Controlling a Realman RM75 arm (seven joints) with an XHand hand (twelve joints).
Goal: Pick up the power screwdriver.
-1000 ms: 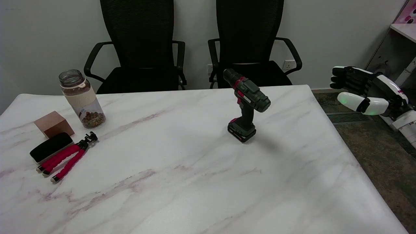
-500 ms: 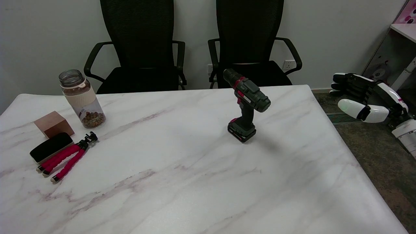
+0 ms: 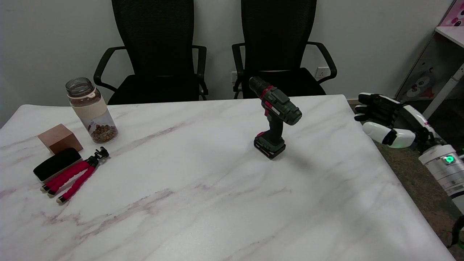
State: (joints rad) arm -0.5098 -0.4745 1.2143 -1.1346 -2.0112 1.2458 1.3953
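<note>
Power screwdriver [image 3: 275,117] stands upright on its battery base, on the table [image 3: 203,188] a little right of centre, chuck aimed up-left toward the 2 chairs [image 3: 217,47]. Robot hand [image 3: 386,119] hangs off the table's right edge, holding nothing, fingers apart and pointing left at the tool, well apart from it. Step in hand looks like the approach. To do it well: come in level from the right at grip height, wrap the handle between motor body and battery, close firmly before lifting, since a sideways nudge could topple it. Jar [image 3: 91,110] and tripod [image 3: 74,174] sit far left, no obstruction.
</note>
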